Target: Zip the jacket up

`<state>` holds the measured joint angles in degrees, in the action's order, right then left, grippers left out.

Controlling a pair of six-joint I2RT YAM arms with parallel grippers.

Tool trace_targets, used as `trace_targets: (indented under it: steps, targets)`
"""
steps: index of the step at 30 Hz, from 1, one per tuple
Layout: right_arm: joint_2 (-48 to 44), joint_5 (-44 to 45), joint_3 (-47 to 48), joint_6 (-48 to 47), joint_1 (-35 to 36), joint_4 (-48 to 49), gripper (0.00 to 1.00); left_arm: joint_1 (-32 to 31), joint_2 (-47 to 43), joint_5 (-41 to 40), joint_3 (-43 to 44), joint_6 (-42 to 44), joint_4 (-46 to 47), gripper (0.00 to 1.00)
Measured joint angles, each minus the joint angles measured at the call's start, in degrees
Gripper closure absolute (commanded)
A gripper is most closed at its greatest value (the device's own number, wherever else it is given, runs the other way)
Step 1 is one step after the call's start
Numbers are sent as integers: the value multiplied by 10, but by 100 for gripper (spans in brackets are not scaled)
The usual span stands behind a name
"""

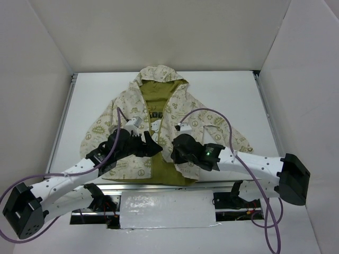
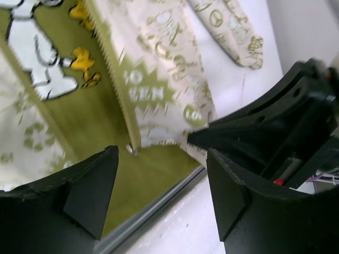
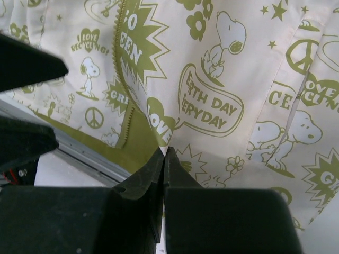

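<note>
The jacket (image 1: 127, 114) lies open on its back, hood at the far side, showing its olive lining. My right gripper (image 1: 174, 153) is shut on a fold of the jacket's left front panel near its hem; in the right wrist view (image 3: 164, 156) cream printed fabric (image 3: 222, 79) is pinched between the pads, beside the zipper teeth (image 3: 127, 111). My left gripper (image 1: 154, 147) is open and empty just above the hem. In the left wrist view (image 2: 161, 196) it frames olive fabric (image 2: 100, 111) and the zipper's lower end with a small metal piece (image 2: 131, 150).
A grey rail (image 2: 153, 206) runs along the table's near edge just below the hem, and shows in the right wrist view (image 3: 79, 151). The two grippers are close together; the right one's black body (image 2: 265, 137) fills the left wrist view's right side. White walls surround the white table (image 1: 238, 90).
</note>
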<state>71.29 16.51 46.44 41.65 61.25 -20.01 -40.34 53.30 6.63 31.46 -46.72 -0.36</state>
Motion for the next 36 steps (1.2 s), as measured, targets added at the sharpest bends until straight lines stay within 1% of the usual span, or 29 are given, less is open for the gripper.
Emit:
trace_targets:
  steps: [4, 8, 13, 18, 25, 27, 28, 30, 33, 34, 35, 36]
  targets:
    - [-34, -25, -28, 4, -3, 5, 100, 0, 27, 11, -18, 17, 74, 21]
    - [-78, -60, -57, 5, -19, 34, 100, 0, 47, 23, -36, 31, 122, 22]
    - [-131, -109, -94, 5, -48, 69, 100, 1, 77, 44, -57, 33, 188, 28]
    - [-140, -139, -102, 5, -64, 80, 100, 7, 104, 86, -89, 27, 262, 27]
    - [-146, -164, -105, 4, -70, 94, 100, 11, 156, 136, -94, 11, 360, 27]
    - [-152, -173, -105, 3, -72, 100, 100, 12, 164, 148, -101, 4, 390, 33]
    - [-154, -177, -105, 3, -74, 102, 100, 13, 169, 153, -106, 0, 402, 40]
    - [-157, -184, -106, 3, -77, 104, 100, 14, 177, 162, -110, -3, 421, 50]
    - [-160, -190, -110, 3, -82, 107, 100, 14, 181, 171, -112, -5, 437, 70]
    - [-160, -190, -111, 3, -84, 107, 100, 15, 181, 174, -112, -5, 442, 80]
    - [-160, -191, -111, 2, -85, 107, 100, 15, 181, 175, -112, -6, 445, 85]
    - [-160, -191, -111, 2, -87, 107, 100, 15, 181, 177, -112, -5, 447, 88]
